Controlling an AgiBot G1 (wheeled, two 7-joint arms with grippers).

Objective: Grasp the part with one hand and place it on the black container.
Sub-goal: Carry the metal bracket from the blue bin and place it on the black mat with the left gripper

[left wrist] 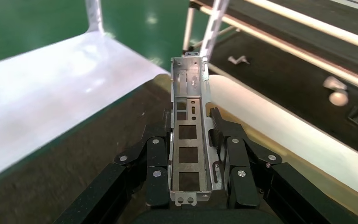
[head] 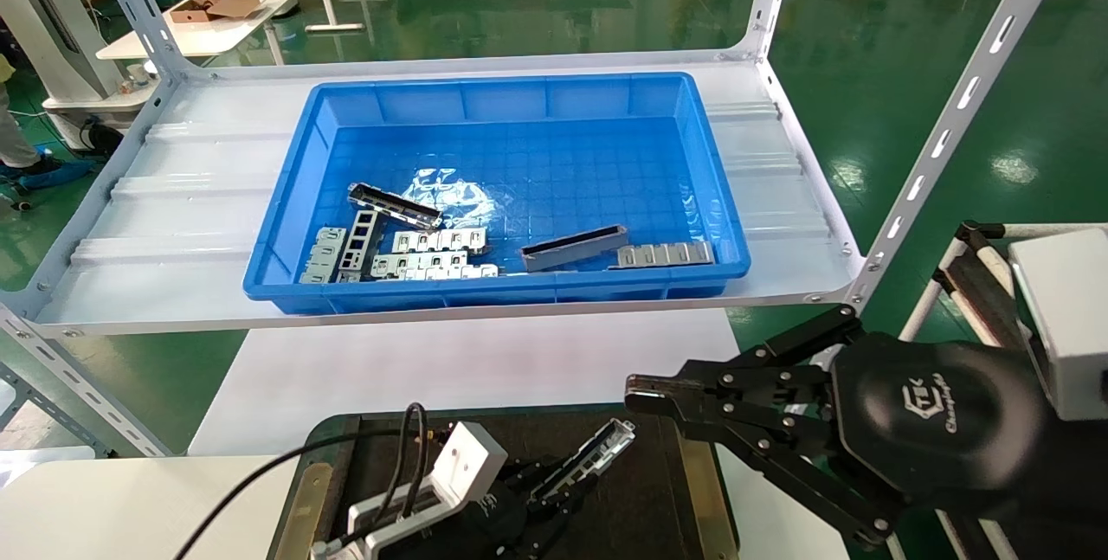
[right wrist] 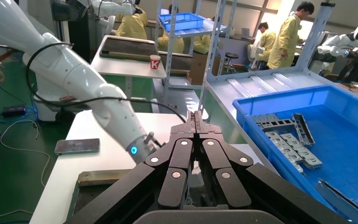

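My left gripper (head: 563, 480) is shut on the part (head: 595, 450), a slim silver-grey bracket with rectangular cut-outs. It holds the part tilted over the black container (head: 666, 491), near that tray's far right corner. In the left wrist view the part (left wrist: 189, 93) sticks out forward between the pads (left wrist: 217, 127) of the left gripper (left wrist: 190, 116), above the dark tray surface (left wrist: 74, 163). I cannot tell whether the part touches the tray. My right gripper (head: 642, 394) is shut and empty, hovering just right of the tray; it also shows in the right wrist view (right wrist: 196, 117).
A large blue bin (head: 736, 222) stands on the white shelf (head: 173, 222) ahead, holding several more brackets and flat strips (head: 415, 253). Slotted shelf posts (head: 943, 127) rise at the right and left. A white table (head: 467, 370) lies between shelf and tray.
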